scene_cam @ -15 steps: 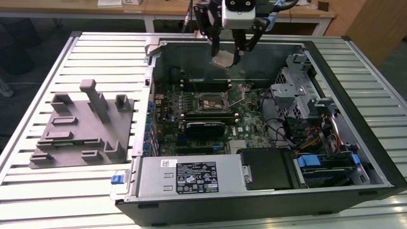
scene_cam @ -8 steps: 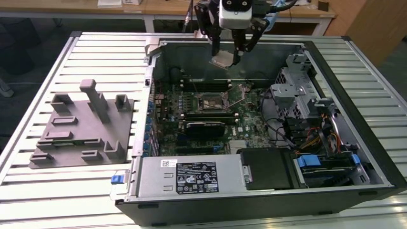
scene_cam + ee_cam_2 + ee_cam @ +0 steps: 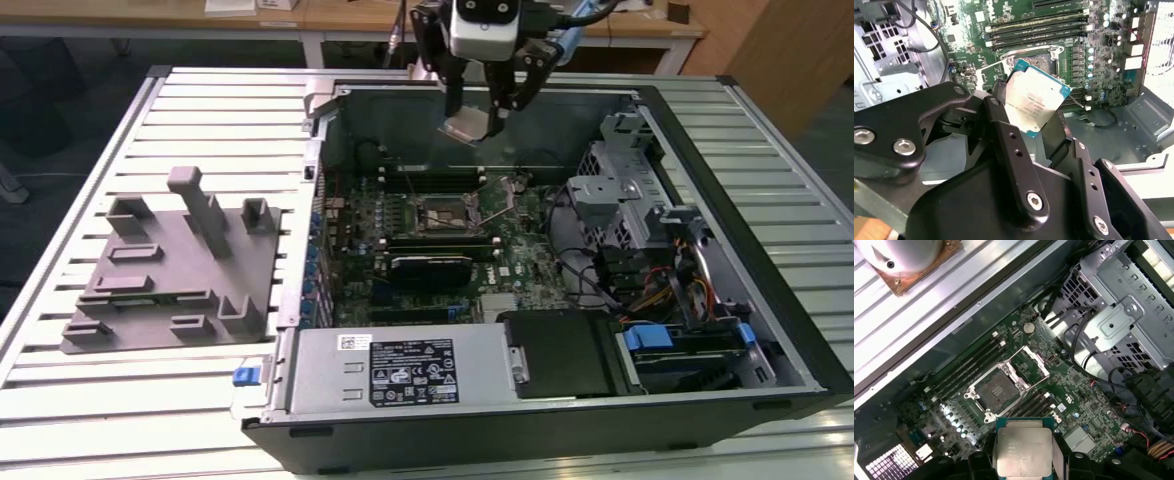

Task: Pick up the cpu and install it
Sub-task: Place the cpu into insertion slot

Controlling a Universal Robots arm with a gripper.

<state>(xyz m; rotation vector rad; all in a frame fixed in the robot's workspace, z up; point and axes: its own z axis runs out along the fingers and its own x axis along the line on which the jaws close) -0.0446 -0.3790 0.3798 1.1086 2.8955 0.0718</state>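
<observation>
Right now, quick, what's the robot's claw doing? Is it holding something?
Gripper: part open, holding the small flat square silver-topped cpu in the air over the green motherboard.

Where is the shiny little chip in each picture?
Exterior view: cpu in the gripper, over the case's far side, beyond the socket.
Second wrist view: cpu in the gripper, partly covering the socket.
First wrist view: cpu apart from the socket.
Shared landmark: the socket.

the arm's pale wrist point(image 3: 481, 28) points straight down, and the gripper point(image 3: 475, 124) hangs in the air, its two black fingers point(image 3: 1008, 137) pinched on opposite edges of the cpu point(image 3: 1035, 100), which sits tilted between them.
</observation>
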